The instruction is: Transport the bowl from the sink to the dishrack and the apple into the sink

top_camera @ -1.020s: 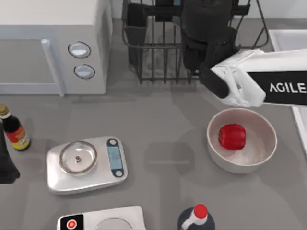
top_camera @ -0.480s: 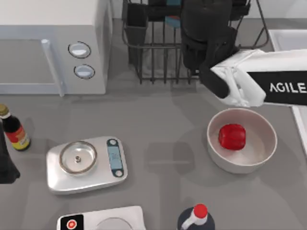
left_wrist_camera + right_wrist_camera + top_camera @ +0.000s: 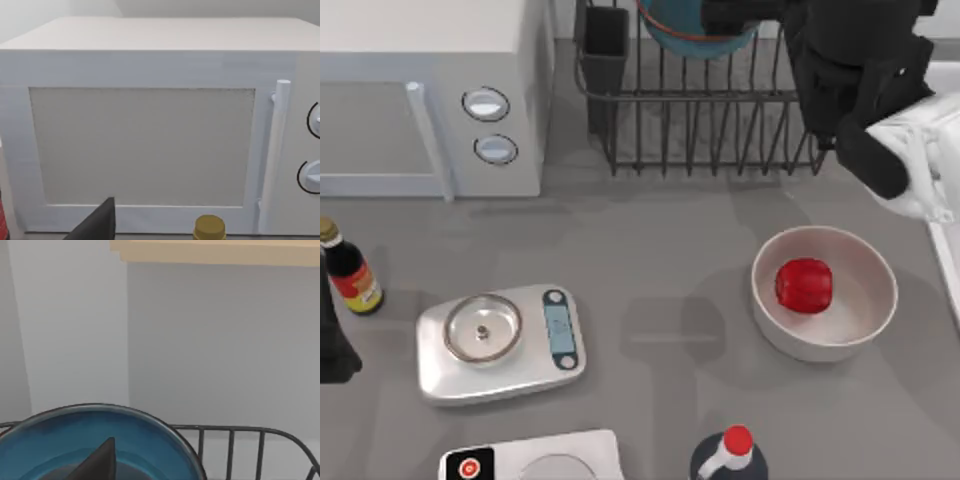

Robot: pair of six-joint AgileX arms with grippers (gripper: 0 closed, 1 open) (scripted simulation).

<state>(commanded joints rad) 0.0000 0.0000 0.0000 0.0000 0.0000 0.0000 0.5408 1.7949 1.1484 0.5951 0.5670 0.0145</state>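
The teal-blue bowl (image 3: 692,24) with its orange-red rim line rests in the dark wire dishrack (image 3: 700,120), near the back. My right gripper (image 3: 745,14) hovers open at the bowl's right rim. In the right wrist view one dark finger (image 3: 99,462) stands in front of the bowl's blue inside (image 3: 55,450). The red apple (image 3: 804,285) lies in an off-white bowl (image 3: 865,325) at the right of the table. The pale sink (image 3: 948,78) is at the right edge. My left gripper (image 3: 334,345) is parked at the far left.
A white microwave (image 3: 420,90) fills the back left. A kitchen scale (image 3: 502,340) sits front left, with a sauce bottle (image 3: 350,270) beside the left arm. A red-capped bottle (image 3: 730,455) and a white device (image 3: 535,460) stand at the front edge. The dark cutlery cup (image 3: 607,40) is at the rack's left corner.
My right arm has swung to the right, off the middle of the dishrack, uncovering the bowl, which stays in the rack. The apple and the left arm have not moved.
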